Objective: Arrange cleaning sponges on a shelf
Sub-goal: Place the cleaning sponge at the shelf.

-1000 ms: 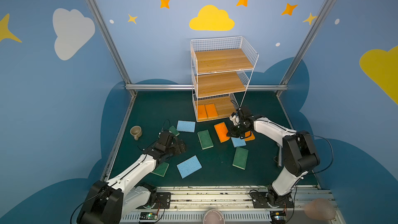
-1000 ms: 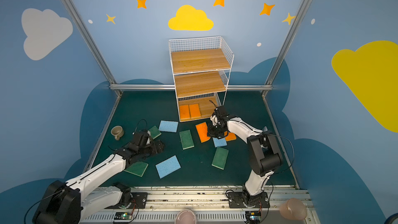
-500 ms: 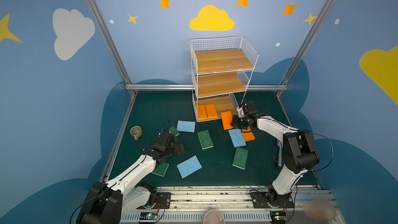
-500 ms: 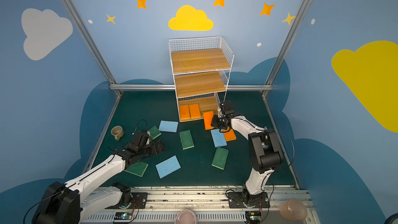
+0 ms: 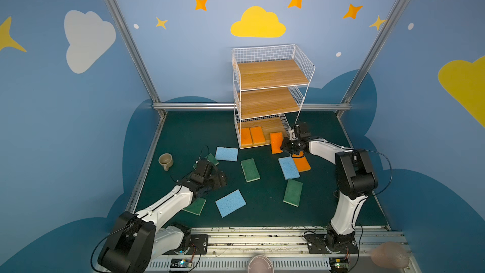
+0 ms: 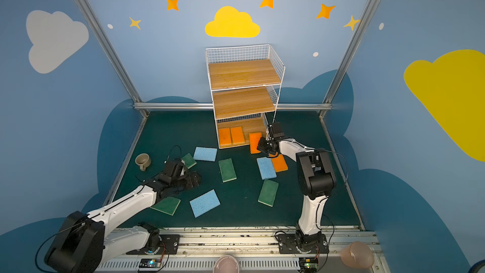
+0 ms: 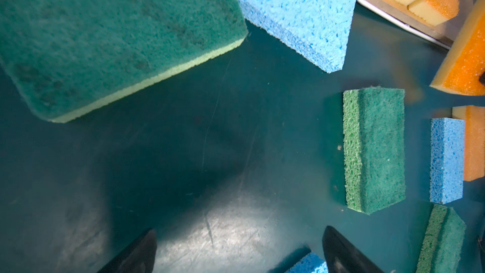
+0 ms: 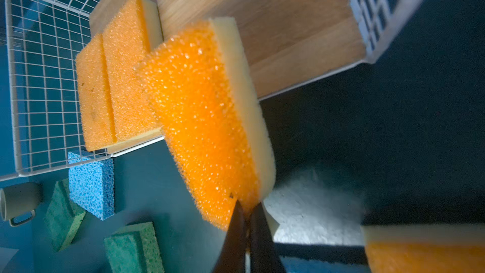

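Observation:
The shelf (image 5: 270,95) (image 6: 244,93) stands at the back of the mat, with two orange cleaning sponges (image 5: 252,135) side by side on its bottom plank. My right gripper (image 5: 288,147) (image 8: 248,206) is shut on the near end of a third orange sponge (image 5: 276,141) (image 8: 207,116). That sponge is tilted, and its far end reaches over the bottom plank's front edge beside the two. My left gripper (image 5: 216,179) (image 7: 240,229) hovers open and empty over bare mat. Near it lie a green sponge (image 7: 86,35) and a blue sponge (image 7: 296,14).
Loose on the mat lie blue sponges (image 5: 227,153) (image 5: 288,167) (image 5: 230,203), green sponges (image 5: 250,169) (image 5: 293,193) (image 5: 195,206) (image 5: 212,159) and an orange sponge (image 5: 301,163). A beige cup (image 5: 165,161) sits at the left. The two upper planks hold nothing.
My right gripper has carried the orange sponge from the middle of the mat back to the front of the shelf's bottom tier. The left arm has shifted only slightly.

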